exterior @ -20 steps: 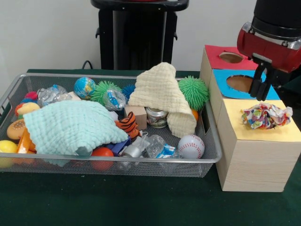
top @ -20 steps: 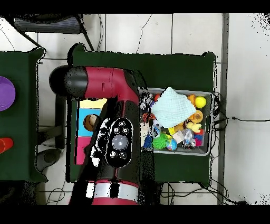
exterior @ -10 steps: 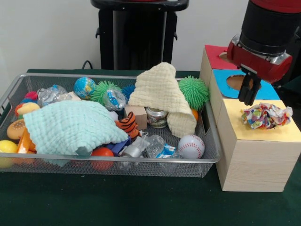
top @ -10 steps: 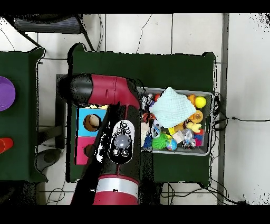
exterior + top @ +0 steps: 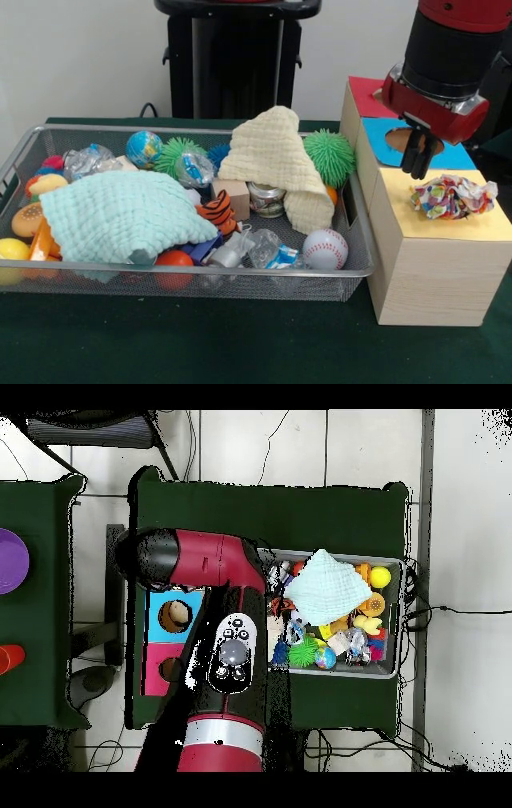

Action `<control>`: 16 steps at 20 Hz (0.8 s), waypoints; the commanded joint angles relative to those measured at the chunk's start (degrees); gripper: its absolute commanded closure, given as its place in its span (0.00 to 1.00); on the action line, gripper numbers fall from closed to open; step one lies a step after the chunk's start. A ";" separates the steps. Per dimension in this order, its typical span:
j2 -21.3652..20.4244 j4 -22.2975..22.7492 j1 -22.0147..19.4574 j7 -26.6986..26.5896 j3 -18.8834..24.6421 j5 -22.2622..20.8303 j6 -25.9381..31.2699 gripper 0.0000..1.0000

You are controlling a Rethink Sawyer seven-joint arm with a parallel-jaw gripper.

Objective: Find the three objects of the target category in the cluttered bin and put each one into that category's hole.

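One polka-dot fabric piece [image 5: 452, 196] lies crumpled on the yellow top of the pale wood box [image 5: 432, 272], covering its hole, which is hidden. My gripper [image 5: 419, 157] hangs empty just left of and above this piece, over the edge between the blue and yellow tops, fingers closed. No other polka-dot piece shows in the wire mesh bin [image 5: 200, 273]. In the overhead view my arm [image 5: 228, 664] covers the yellow box and the gripper; the bin's rim [image 5: 401, 619] shows at the right.
In the bin lie a mint-green waffle cloth [image 5: 120, 216], a cream waffle cloth [image 5: 276, 164], a baseball [image 5: 325, 249], a green spiky ball [image 5: 330, 156], a globe ball [image 5: 144, 148] and other toys. The blue-topped box's hole [image 5: 396, 141] and the red-topped box [image 5: 364, 92] stand behind the yellow one.
My gripper has moved down and a little back, toward the blue top. The piece has stayed on the yellow top.
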 commanded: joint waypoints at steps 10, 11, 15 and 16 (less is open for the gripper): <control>-0.36 -2.45 -0.25 9.66 2.18 2.11 6.40 1.00; -0.12 -3.03 -0.20 9.85 2.18 2.13 6.19 1.00; -0.05 -2.89 0.23 10.81 2.35 2.80 4.88 1.00; 0.33 -2.57 0.17 10.91 2.53 3.06 3.84 1.00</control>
